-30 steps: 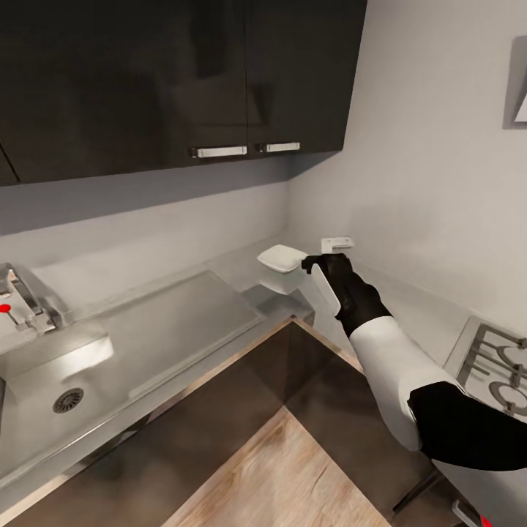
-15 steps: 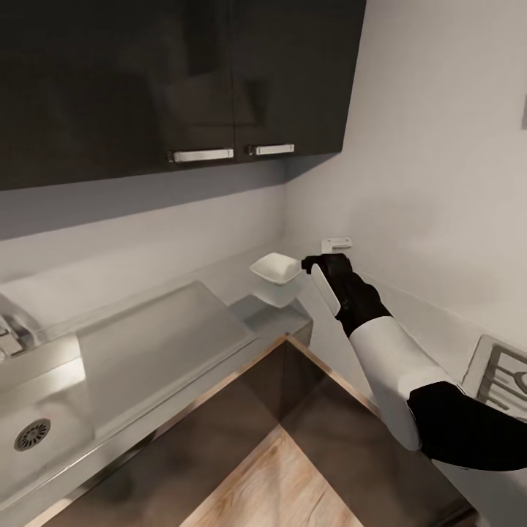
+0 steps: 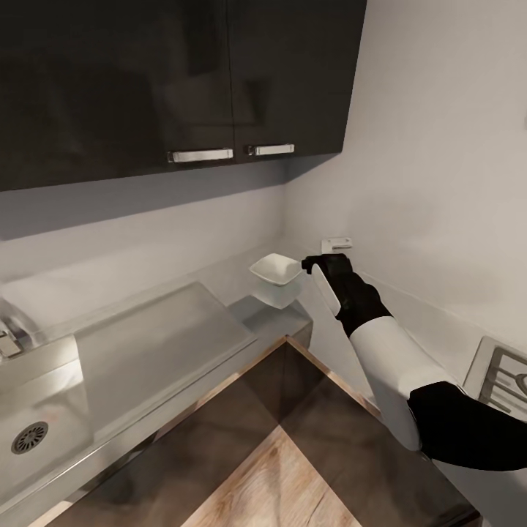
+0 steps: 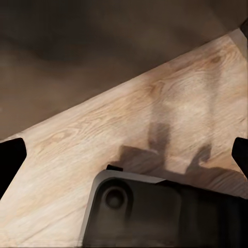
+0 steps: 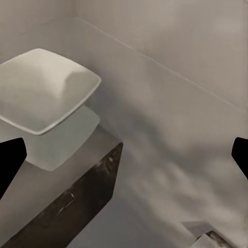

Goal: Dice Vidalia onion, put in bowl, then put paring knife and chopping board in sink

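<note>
With my right gripper (image 3: 309, 265) spread wide and empty just beside the bowl (image 3: 276, 268) on the countertop (image 3: 252, 311), I risk nudging it off the corner; left jaws also apart.

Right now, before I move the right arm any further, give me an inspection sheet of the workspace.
Surface: glossy grey countertop runs into the corner; the sink is at the head view's left.
Job's things: white bowl sits on the countertop in the corner, nothing visible in it; in the visible part of the sink, only the drain.
Clutter: nothing seen.
Grippers: right gripper is raised just beside the bowl, apart from it, jaws open with nothing between them. In the left wrist view, the left jaws are wide open over wooden floor.
Cables: nothing seen.
Surroundings: dark wall cabinets overhead, white walls, gas hob at right.
</note>
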You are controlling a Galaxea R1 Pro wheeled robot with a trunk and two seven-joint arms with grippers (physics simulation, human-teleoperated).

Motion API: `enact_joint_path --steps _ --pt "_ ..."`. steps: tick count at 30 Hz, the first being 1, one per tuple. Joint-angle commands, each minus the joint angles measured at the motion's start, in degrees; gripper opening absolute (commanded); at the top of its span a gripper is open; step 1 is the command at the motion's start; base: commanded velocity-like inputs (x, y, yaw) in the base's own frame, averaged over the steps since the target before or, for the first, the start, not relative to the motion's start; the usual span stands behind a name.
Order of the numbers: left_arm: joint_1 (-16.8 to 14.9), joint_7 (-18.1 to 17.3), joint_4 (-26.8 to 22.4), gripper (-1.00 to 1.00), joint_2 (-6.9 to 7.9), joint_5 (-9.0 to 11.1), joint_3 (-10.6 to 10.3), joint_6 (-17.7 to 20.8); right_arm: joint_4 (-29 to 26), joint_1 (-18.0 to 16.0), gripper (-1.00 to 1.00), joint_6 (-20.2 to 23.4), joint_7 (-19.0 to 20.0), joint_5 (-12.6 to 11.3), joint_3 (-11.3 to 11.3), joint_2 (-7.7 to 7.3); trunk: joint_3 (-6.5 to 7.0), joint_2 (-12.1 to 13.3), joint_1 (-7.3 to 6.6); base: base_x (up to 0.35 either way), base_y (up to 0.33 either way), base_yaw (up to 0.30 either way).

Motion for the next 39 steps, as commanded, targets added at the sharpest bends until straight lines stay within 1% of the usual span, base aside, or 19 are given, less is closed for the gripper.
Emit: enact_joint_path --steps 1,9,16,20,23,29,33,39 --pt "0.11 -0.06 0.98 1.00 -0.03 0.26 0.02 -0.08 -0.03 -0.06 1.00 0.15 -0.55 -0.60 0.23 -0.02 -0.11 -0.12 0.04 0.000 0.000 0.000" --pt "0.28 -0.32 7.22 1.00 0.01 0.35 0.04 -0.05 0.04 -0.06 1.00 0.15 -0.55 -0.60 0.23 0.00 -0.11 -0.12 0.04 0.000 0.000 0.000" --pt "0.24 -0.50 11.02 1.00 -0.01 0.41 0.07 0.01 -0.01 -0.06 1.00 0.28 -0.69 -0.54 0.23 0.06 -0.11 -0.12 0.04 0.000 0.000 0.000" --pt "0.21 -0.53 14.13 1.00 -0.05 0.41 -0.38 -0.01 0.07 -0.03 1.00 0.32 -0.71 -0.45 0.18 -0.21 -0.11 -0.12 0.04 0.000 0.000 0.000" --pt "0.20 -0.54 15.16 1.00 -0.03 0.41 -0.53 -0.01 0.33 0.00 1.00 0.23 -0.72 -0.43 0.16 -0.34 -0.11 -0.12 0.04 0.000 0.000 0.000" --pt "0.17 -0.74 15.60 1.00 0.07 0.43 -0.60 -0.01 0.54 0.02 1.00 0.16 -0.72 -0.41 0.14 -0.43 -0.11 -0.12 0.04 0.035 0.000 0.000" --pt "0.16 -1.75 16.07 1.00 0.10 0.45 -0.60 0.00 0.59 0.02 1.00 0.15 -0.72 -0.40 0.14 -0.44 -0.11 -0.12 0.04 0.239 0.000 0.000" --pt "0.16 -2.15 16.40 1.00 0.14 0.46 -0.60 -0.01 0.97 0.02 1.00 0.12 -0.72 -0.34 0.07 -0.44 -0.11 -0.12 0.04 0.315 0.000 0.000"
